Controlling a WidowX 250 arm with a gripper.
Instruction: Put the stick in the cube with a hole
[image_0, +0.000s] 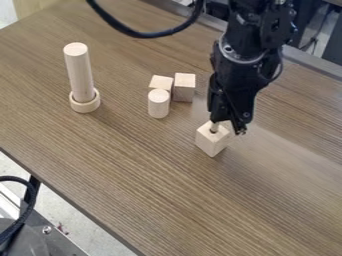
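Right above the holed cube (211, 141), the black tool (227, 125) hangs from the far side, its lower end just over the top face of the wood. How far open it is cannot be told, nor whether it has a firm hold on the stick (214, 127); the stick's upper part disappears against or behind the black tip, so touching and gripping look alike here. What shows of the stick is a short, pale, slim length, leaning slightly, its lower end at the dark round hole in the cube; how deep it sits is hidden. The tool also covers part of the cube's top, toward the far right corner. The cube is plain light wood with crisp edges, turned so that one corner points to the near side of the bench (167, 185), whose brown top carries a fine streaked grain. Farther left stand two small pale blocks (184, 87) side by side, and a short smooth cylinder (158, 103) in front of them hides part of the left one. At the left, a tall round cylinder (79, 72) stands upright in a thick wooden ring (85, 104), which conceals its foot. A black cable (143, 34) sags across the far side, cut off by the view's edge.
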